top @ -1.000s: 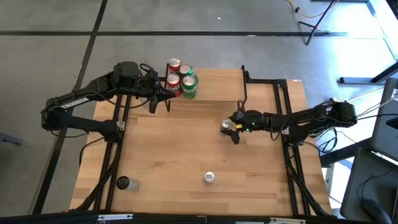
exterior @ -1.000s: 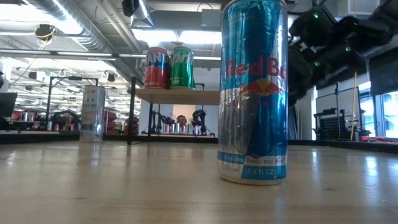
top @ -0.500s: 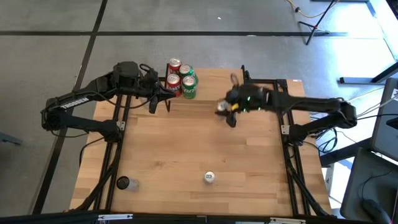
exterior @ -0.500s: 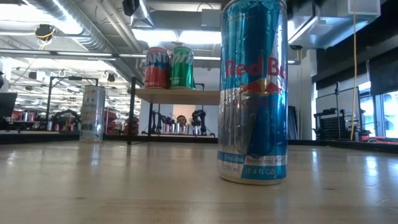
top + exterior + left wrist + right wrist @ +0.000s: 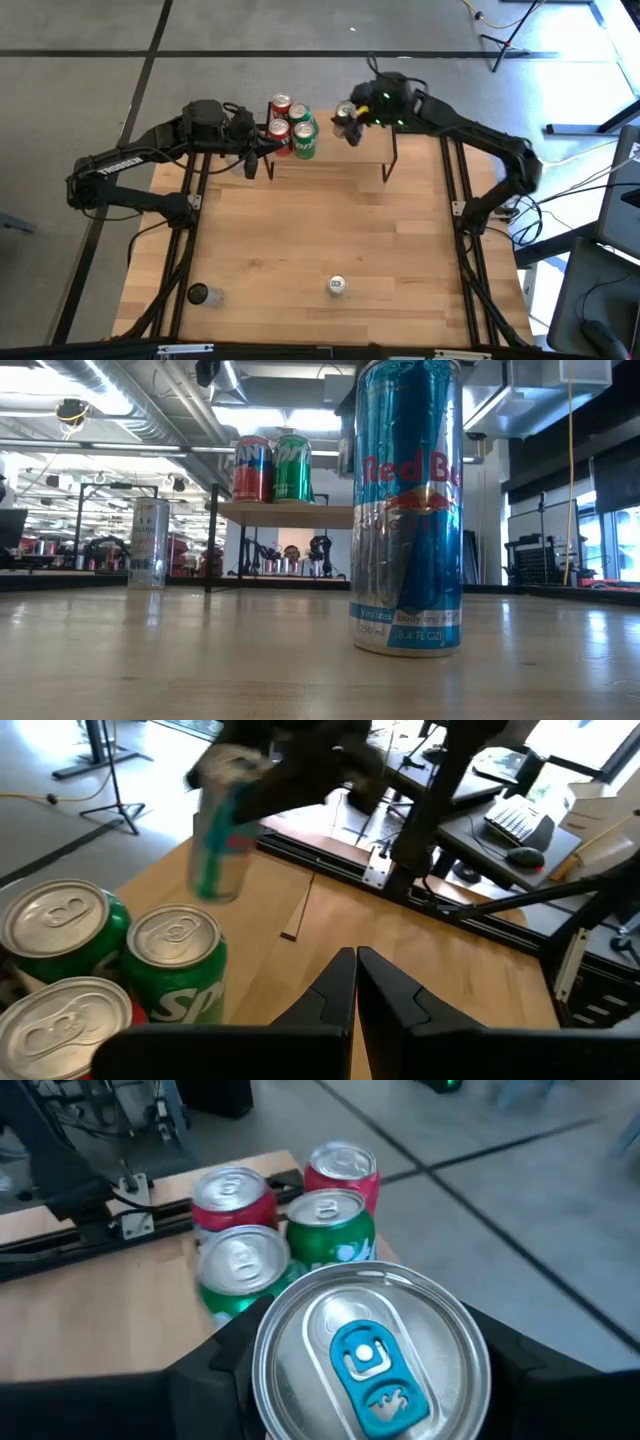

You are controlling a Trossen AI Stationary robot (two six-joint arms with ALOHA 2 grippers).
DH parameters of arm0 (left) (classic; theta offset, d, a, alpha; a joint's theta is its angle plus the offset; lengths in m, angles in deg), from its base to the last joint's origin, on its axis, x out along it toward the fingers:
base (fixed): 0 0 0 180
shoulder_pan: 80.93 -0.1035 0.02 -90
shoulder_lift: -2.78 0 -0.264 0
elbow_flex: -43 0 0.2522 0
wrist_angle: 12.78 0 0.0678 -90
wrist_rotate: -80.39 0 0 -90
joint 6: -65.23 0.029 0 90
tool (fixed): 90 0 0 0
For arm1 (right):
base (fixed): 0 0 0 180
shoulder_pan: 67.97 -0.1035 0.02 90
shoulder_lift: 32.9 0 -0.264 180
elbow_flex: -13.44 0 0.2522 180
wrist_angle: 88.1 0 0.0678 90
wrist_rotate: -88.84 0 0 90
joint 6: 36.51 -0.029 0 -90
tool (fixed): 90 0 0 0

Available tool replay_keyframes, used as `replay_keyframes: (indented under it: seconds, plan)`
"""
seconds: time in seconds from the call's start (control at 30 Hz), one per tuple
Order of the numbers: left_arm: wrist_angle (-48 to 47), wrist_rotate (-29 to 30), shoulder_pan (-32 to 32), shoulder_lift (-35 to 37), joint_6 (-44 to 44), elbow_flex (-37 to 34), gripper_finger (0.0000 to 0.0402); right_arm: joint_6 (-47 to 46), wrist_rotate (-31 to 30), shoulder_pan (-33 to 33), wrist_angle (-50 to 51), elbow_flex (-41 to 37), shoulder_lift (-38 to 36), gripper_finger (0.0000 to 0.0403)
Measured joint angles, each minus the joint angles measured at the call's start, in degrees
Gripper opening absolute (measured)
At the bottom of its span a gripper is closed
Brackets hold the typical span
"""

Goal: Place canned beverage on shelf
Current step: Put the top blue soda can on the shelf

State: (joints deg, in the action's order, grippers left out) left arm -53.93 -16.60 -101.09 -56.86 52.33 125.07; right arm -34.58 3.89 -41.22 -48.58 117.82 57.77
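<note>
wooden bench point(image 5: 300, 250), with the shelf point(image 5: 340, 140) along its far edge. right gripper point(image 5: 347, 118) above the shelf top, holding a slim can point(image 5: 344, 114) upright, long axis vertical, free shelf space directly below, just right of the four cans point(image 5: 291, 125) at the shelf's left end. left gripper point(image 5: 268, 146) closed and empty beside those cans, waiting.

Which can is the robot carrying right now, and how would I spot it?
Look at the far edge of the table, where the shelf holds a cluster of red and green cans. Just to their right, the right gripper holds a slim can in the air. It is the only can off any surface, with a blue pull tab.
</note>
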Motion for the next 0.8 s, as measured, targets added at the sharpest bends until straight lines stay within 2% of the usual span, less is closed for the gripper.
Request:
replay_keyframes:
  seconds: [0.13,0.37,0.73,0.8]
  plan:
    - [0.02,0.01,0.00,0.00,-0.01,0.00,0.0006,-0.03,2.51,1.84,1.04,3.56,5.82,0.0205]
    - [1.31,0.38,0.02,0.00,-0.01,0.00,0.0006,0.02,3.60,2.52,-0.50,3.90,10.74,0.0205]
    - [1.44,0.47,0.00,-0.02,-0.01,0.00,0.0006,-2.24,4.58,2.94,-2.12,3.99,11.59,0.0205]
    - [1.49,0.49,0.00,-0.01,-0.01,0.00,0.0006,-2.27,4.61,2.91,-1.65,3.99,11.59,0.0218]
